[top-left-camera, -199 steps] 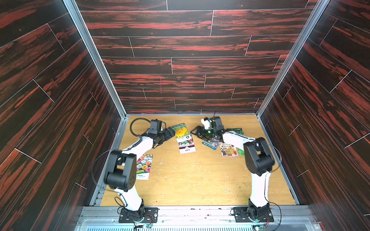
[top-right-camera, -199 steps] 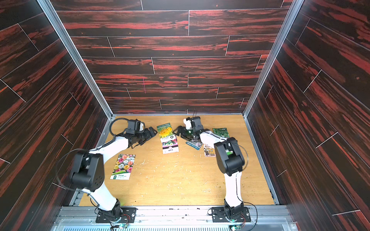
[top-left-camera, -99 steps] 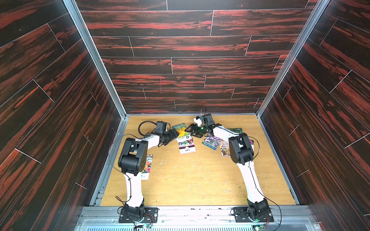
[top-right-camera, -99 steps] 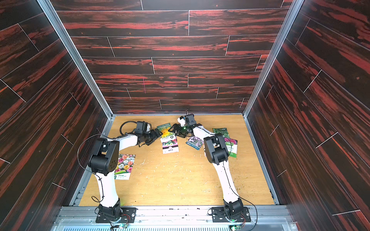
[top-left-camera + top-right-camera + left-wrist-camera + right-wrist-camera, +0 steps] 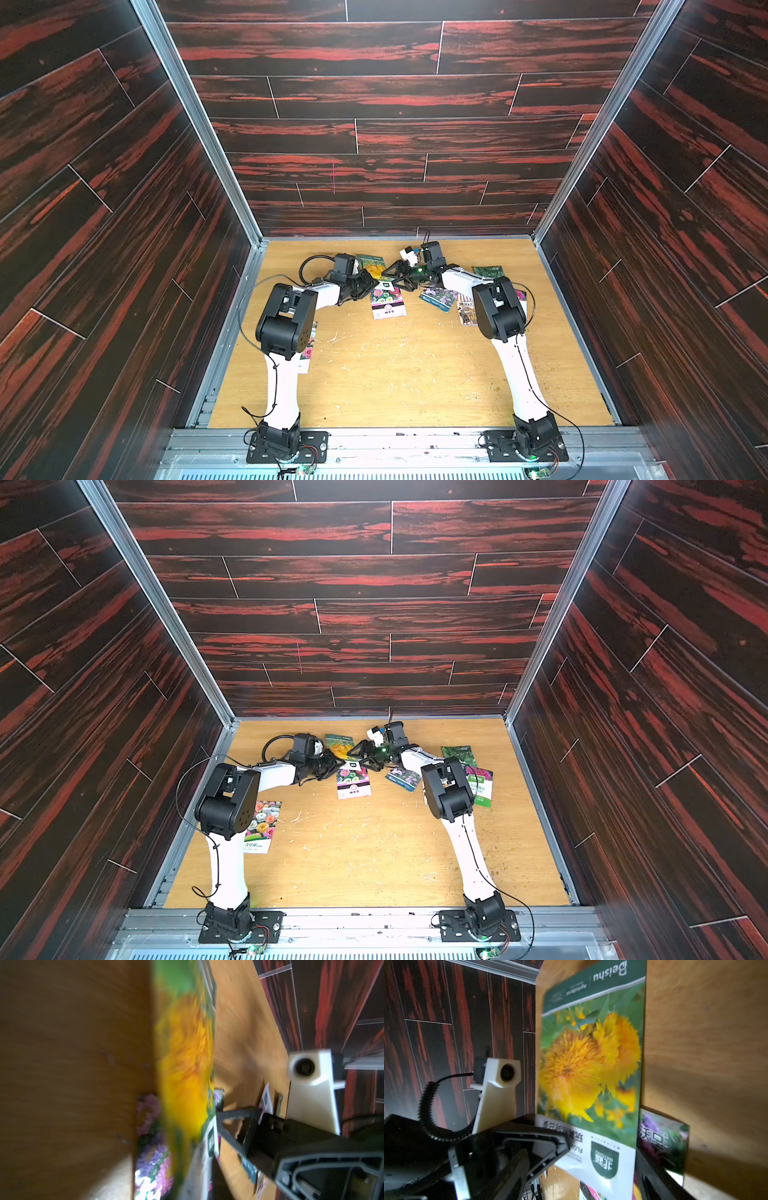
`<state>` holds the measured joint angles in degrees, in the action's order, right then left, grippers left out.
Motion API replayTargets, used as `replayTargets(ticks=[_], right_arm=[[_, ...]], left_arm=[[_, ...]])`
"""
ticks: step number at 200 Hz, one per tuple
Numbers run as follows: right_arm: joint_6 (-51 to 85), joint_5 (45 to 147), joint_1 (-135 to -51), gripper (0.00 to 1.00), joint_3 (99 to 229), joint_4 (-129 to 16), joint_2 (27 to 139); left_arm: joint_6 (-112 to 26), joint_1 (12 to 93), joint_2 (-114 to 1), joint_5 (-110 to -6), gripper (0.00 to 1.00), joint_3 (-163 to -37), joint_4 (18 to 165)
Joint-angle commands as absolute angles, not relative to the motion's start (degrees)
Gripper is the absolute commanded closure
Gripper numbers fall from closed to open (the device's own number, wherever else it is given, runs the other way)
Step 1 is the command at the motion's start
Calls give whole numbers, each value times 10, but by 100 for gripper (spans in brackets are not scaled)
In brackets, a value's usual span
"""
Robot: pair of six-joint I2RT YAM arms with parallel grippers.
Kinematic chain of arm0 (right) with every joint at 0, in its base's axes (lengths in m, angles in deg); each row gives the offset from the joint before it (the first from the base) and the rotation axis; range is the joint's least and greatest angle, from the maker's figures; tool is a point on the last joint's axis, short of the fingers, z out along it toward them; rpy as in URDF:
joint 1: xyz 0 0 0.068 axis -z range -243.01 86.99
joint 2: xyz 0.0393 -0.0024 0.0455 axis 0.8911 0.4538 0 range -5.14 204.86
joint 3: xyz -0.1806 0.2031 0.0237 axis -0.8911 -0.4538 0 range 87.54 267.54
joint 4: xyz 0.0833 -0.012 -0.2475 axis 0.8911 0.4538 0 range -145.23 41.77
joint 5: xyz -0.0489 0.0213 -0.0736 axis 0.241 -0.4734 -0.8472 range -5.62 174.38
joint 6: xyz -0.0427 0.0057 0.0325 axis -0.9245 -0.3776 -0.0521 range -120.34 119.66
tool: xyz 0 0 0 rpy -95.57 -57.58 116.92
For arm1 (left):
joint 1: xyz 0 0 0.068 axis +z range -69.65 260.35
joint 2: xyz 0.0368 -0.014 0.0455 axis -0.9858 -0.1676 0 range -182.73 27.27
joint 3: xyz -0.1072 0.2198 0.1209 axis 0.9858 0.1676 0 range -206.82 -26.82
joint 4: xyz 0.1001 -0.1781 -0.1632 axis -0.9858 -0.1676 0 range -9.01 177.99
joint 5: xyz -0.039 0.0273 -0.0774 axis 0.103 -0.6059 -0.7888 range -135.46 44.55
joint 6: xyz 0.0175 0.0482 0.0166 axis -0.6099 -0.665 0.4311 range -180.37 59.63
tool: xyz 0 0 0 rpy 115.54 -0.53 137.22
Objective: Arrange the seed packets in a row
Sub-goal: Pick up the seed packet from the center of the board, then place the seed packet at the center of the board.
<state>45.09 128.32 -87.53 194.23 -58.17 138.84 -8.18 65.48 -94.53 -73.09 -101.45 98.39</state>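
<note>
Starting at the left gripper [image 5: 556, 1142]: pressed together on the white bottom band of the flat, glossy yellow-bloom seed packet [image 5: 591, 1064], far back on the scuffed wooden counter [image 5: 395, 374], between both arms. Over at the right gripper [image 5: 397, 280]: spread wide just beside that same band, pinching nothing. Partly underneath, a pink-flower packet [image 5: 387, 301] with a white label. Looks feather-light, floppy and slick, so probably best grabbed by an edge band, never the middle. Other packets [image 5: 436, 297] mostly scattered rightward, no row yet.

Yellow blooms on green, dark-green band: seed packet [image 5: 589, 1068]; tan wood-grain table [image 5: 415, 374]
</note>
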Motion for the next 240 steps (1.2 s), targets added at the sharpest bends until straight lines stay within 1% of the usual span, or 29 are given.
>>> replayTargets(ticks=[1, 12, 27, 59, 82, 103, 125, 141, 160, 177, 200, 212, 228, 240], right_arm=[[458, 1281, -876, 19, 1921, -576, 1374], [452, 1281, -870, 19, 1910, -576, 1362], [444, 1291, -854, 19, 1877, -587, 1334], [445, 1367, -794, 18, 1776, -669, 1252], [421, 1414, -761, 18, 1733, -680, 1205], [415, 1427, -740, 18, 1701, -692, 1175], [404, 1473, -735, 18, 1693, -692, 1167], [398, 1516, -735, 18, 1688, -689, 1166], [430, 1557, -738, 17, 1658, -752, 1154], [449, 1581, -745, 17, 1637, -800, 1143], [457, 1597, -755, 18, 1622, -824, 1129], [482, 1599, -759, 22, 1610, -861, 1121], [530, 1607, -763, 37, 1595, -920, 1119], [618, 1617, -767, 46, 1573, -1058, 1124]], left_arm=[[-124, 659, -908, -732, 100, -1036, 939], [-154, 662, -895, -733, 100, -1046, 904], [-192, 669, -881, -761, 100, -1057, 861], [-271, 676, -851, -886, 100, -1061, 774], [-298, 670, -832, -998, 100, -1047, 748], [-355, 656, -799, -1032, 100, -1031, 703], [-374, 640, -763, -1092, 100, -1005, 710], [-409, 629, -745, -1116, 100, -1007, 677], [-436, 621, -736, -1134, 100, -1016, 642], [-450, 617, -737, -1146, 100, -1023, 624], [-458, 615, -743, -1141, 100, -1028, 610], [-460, 615, -748, -1137, 100, -1033, 603], [-463, 615, -754, -1124, 100, -1040, 594], [-461, 615, -760, -1117, 100, -1045, 594]])
